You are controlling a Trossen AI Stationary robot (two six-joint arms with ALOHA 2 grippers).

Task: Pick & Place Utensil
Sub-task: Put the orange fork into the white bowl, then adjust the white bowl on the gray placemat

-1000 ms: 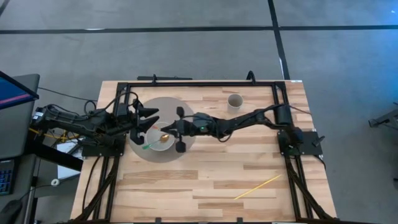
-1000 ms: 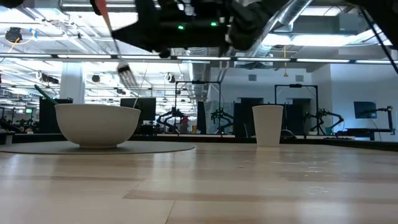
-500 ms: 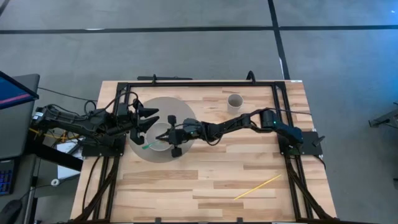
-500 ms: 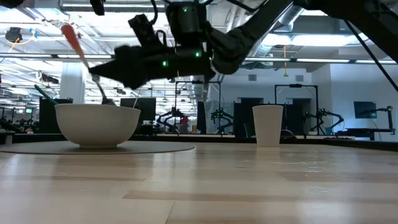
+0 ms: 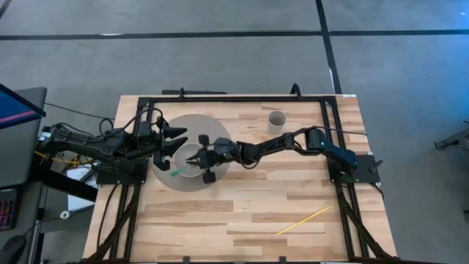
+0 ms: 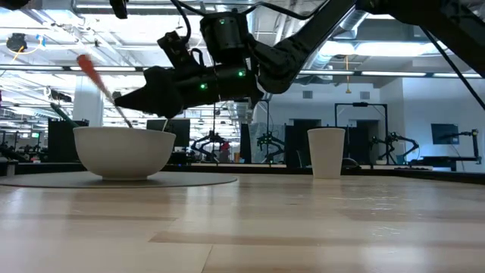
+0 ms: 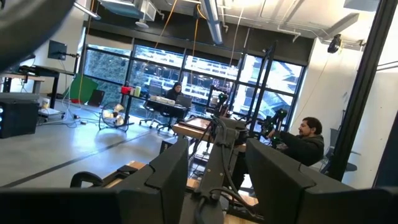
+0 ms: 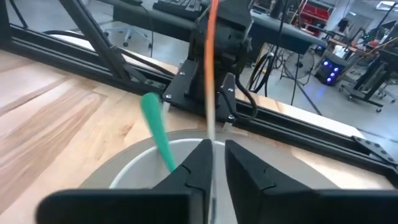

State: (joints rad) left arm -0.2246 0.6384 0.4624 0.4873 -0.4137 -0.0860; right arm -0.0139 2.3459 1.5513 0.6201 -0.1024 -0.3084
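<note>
1 orange-handled utensil (image 6: 102, 87) stands loose between the right end effector's opening fingers over the bowl (image 6: 125, 150).

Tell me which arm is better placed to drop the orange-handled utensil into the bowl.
Right. Its gripper is already over the bowl, just opening around the orange-handled utensil, whose lower end dips inside. The left gripper waits at the mat's edge.

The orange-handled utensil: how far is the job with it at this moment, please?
Done: a green-handled utensil already rests in the bowl. In hand: the right gripper, over the bowl, is letting go of the orange-handled utensil with its lower end inside the rim. Left: backing the gripper away; the yellow stick near the table's front edge is untouched. The left gripper waits beside the bowl.
</note>
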